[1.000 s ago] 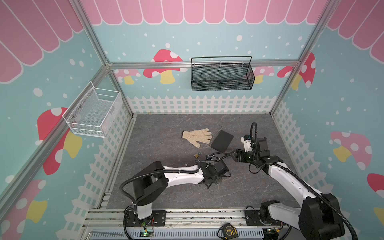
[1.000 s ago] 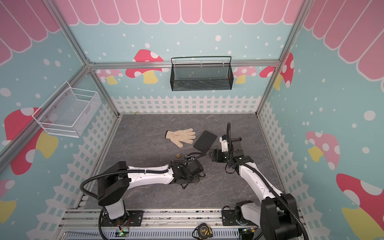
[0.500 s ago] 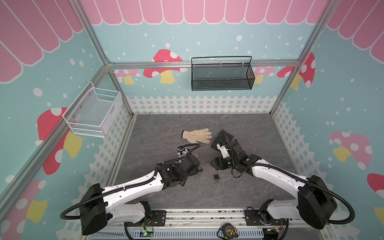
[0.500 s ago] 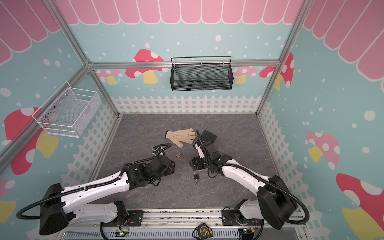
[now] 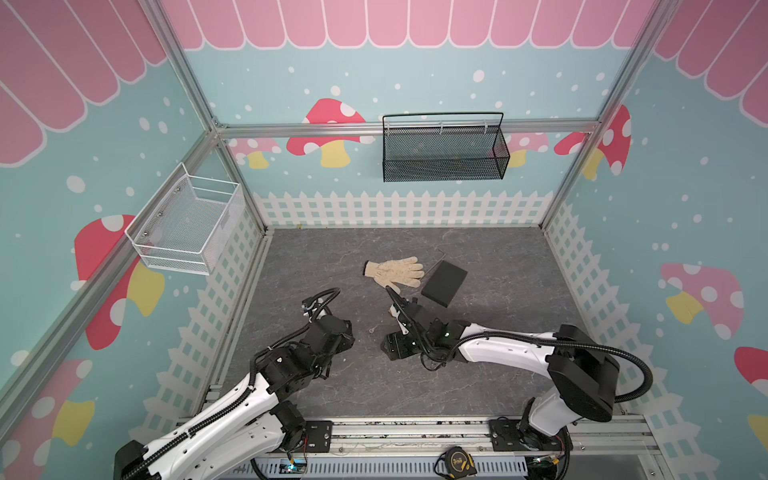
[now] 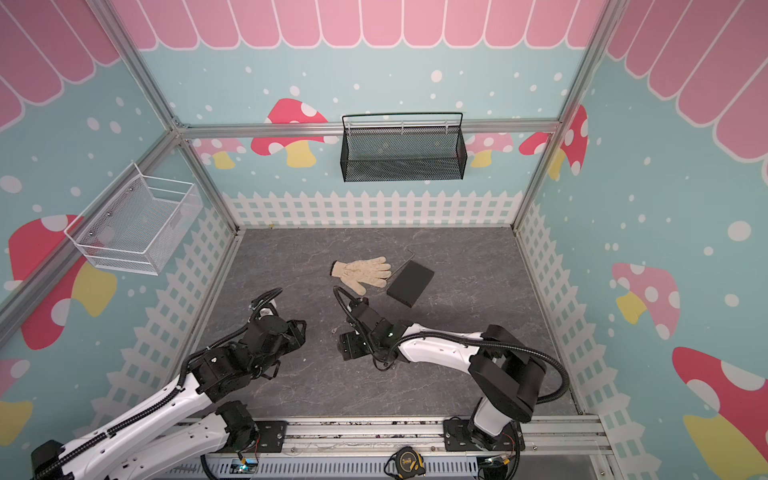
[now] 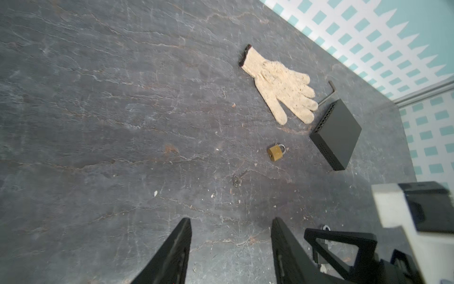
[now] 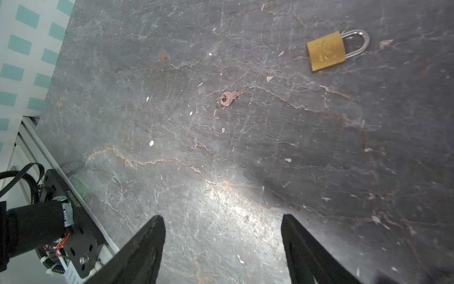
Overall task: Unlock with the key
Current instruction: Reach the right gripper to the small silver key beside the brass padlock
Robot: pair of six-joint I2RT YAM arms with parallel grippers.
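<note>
A small silver key (image 8: pixel 229 97) lies flat on the dark slate floor, also seen as the key (image 5: pixel 371 330) between the two grippers. The brass padlock (image 8: pixel 326 51) with its shackle closed lies a little beyond it, also the padlock (image 7: pixel 276 152); in both top views the right arm hides it. My left gripper (image 7: pixel 231 220) is open and empty, well above the floor left of the key (image 7: pixel 237 180). My right gripper (image 8: pixel 222 216) is open and empty just right of the key, facing the left gripper (image 5: pixel 350 337).
A cream work glove (image 5: pixel 395 270), a flat black box (image 5: pixel 444 282) and an L-shaped hex wrench (image 7: pixel 328 94) lie behind the grippers. A black mesh basket (image 5: pixel 444 149) hangs on the back wall and a white wire basket (image 5: pixel 187 228) on the left wall.
The left arm has drawn back to the left from the floor's middle. The right arm has swung in from the right, its gripper now low beside the key.
</note>
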